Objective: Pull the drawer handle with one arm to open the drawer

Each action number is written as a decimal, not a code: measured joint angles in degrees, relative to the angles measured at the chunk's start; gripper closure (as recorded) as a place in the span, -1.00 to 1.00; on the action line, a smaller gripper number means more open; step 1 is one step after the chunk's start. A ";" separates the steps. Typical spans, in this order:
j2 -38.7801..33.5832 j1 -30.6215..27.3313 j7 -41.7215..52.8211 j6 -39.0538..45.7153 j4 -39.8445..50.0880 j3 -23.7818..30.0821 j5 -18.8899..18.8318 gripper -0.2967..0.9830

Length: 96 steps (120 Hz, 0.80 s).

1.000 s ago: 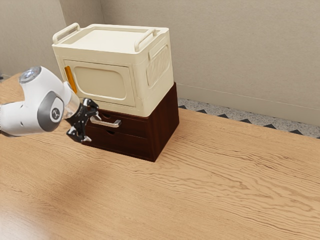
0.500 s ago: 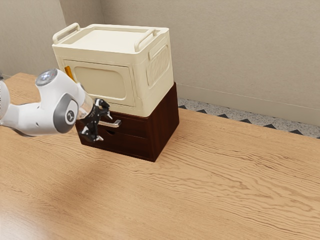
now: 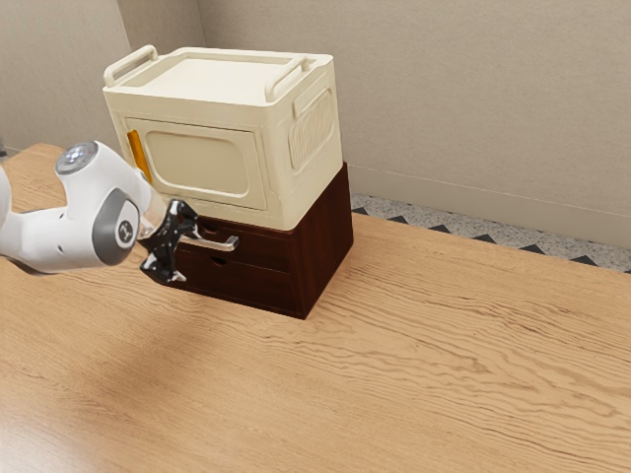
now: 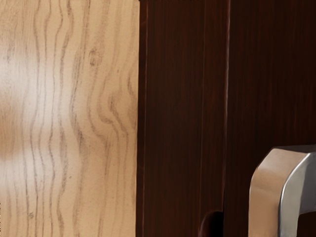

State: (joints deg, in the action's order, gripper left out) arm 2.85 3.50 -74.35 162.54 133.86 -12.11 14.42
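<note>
The gripper [image 3: 188, 256] is wide beside the metal handle [image 3: 219, 243], presumably so the bar can fit between its fingers for a pull. The handle juts from the upper drawer [image 3: 264, 250], which looks closed; the cream box [image 3: 202, 163] above probably helps weigh the dark cabinet [image 3: 327, 241] down on the tabletop [image 3: 444, 365]

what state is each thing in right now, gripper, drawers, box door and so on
gripper: open, by the handle
handle: attached to the top drawer
top drawer: shut
bottom drawer: shut
cream box: upright, resting on the drawer unit
box door: shut
</note>
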 joint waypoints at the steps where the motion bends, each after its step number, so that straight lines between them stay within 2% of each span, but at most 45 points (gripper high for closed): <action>1: -0.03 0.10 0.16 -0.05 0.00 -0.12 0.00 -0.38; 46: -2.91 2.05 10.64 -6.63 0.75 -4.63 0.03 -0.23; 96: -11.65 -0.59 18.24 -13.52 8.73 -4.92 -1.13 -0.21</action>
State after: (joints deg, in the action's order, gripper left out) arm -8.80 2.92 -56.11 149.02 142.59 -17.02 13.29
